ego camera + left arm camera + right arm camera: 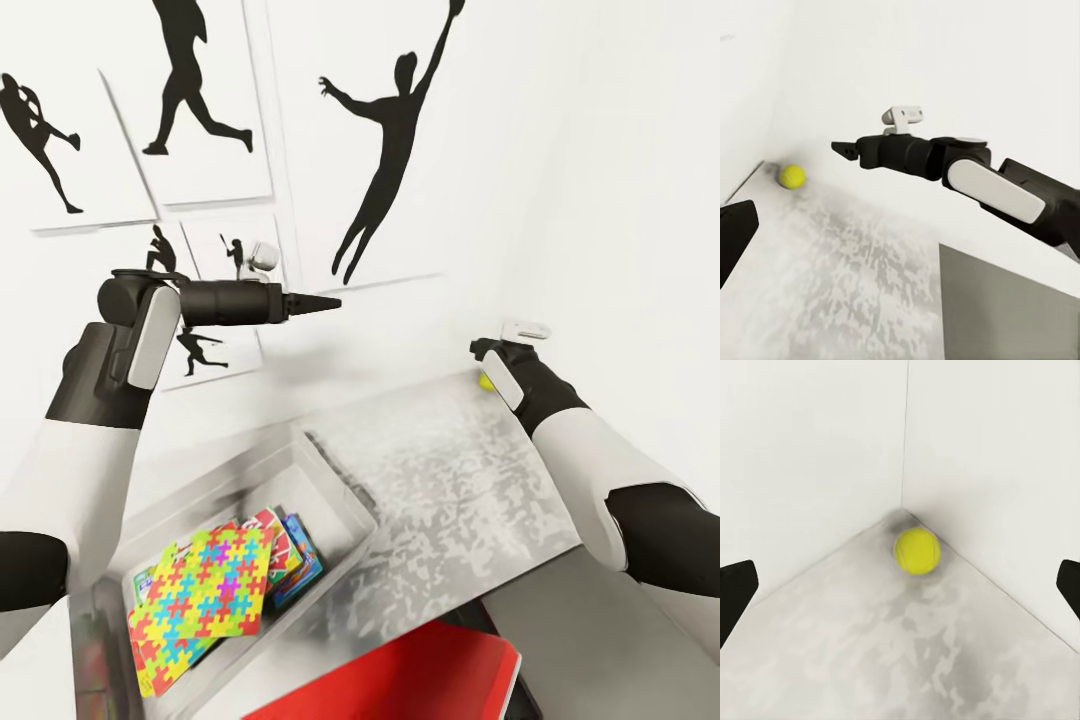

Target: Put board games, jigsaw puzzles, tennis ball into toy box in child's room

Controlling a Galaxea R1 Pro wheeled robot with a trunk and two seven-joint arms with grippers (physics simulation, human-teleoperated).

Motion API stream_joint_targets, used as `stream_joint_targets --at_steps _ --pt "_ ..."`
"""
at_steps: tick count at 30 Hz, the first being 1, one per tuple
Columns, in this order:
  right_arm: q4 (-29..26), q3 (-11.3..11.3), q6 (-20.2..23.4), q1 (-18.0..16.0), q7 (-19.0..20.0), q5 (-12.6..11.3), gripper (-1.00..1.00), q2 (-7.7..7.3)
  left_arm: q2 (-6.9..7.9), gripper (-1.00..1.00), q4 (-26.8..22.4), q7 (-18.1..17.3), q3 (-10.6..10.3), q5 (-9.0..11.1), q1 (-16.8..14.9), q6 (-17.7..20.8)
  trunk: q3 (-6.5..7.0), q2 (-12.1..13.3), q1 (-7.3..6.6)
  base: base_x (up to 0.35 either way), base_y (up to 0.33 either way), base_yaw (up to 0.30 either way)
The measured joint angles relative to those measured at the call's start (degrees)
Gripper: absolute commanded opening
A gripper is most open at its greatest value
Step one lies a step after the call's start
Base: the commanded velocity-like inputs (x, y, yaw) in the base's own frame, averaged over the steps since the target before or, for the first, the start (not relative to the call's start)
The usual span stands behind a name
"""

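Right tool (900, 585) spread wide, aimed at the tennis ball (916, 550) lodged in the tabletop (870, 660) corner just ahead; left tool (318, 302) also wide open, parked clear.

no text, label or number can be read on anything in these views.

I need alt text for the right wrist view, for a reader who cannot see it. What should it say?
A yellow tennis ball lies on the pale grey table, close to the corner where two white walls meet. The dark fingertips of the open right gripper show at both edges of the picture, apart from the ball.
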Motion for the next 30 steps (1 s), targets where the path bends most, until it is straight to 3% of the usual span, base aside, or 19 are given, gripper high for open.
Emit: stream_joint_targets --at_steps 7,9,16,23,30 --pt "0.0 -0.1 0.0 0.0 0.0 0.0 1.0 0.03 -2.59 1.0 0.0 0.0 -0.2 -0.2 0.0 0.0 -0.66 0.0 0.0 0.0 0.0 0.0" --pt "0.0 -0.1 0.0 0.0 0.0 0.0 1.0 0.04 -4.2 1.0 -0.1 0.0 -0.3 -0.2 0.0 0.0 -0.85 0.0 0.0 0.0 0.0 0.0" --pt "-0.1 -0.1 0.0 0.0 0.1 0.0 1.0 0.08 -7.07 1.0 -2.0 0.0 -0.5 -0.3 0.0 0.0 -1.51 0.0 0.0 0.0 0.0 0.0" --pt "-0.2 -0.1 0.0 -0.1 2.5 0.0 1.0 0.1 -8.54 1.0 -3.5 0.1 -0.6 -0.3 -0.3 0.0 -2.17 0.0 0.0 0.0 0.0 0.0" --pt "-0.2 0.0 0.0 -0.7 4.7 0.1 1.0 0.1 -8.6 1.0 -4.6 0.1 -0.6 -0.1 -0.8 0.0 -2.83 0.0 0.0 0.0 0.0 0.0"
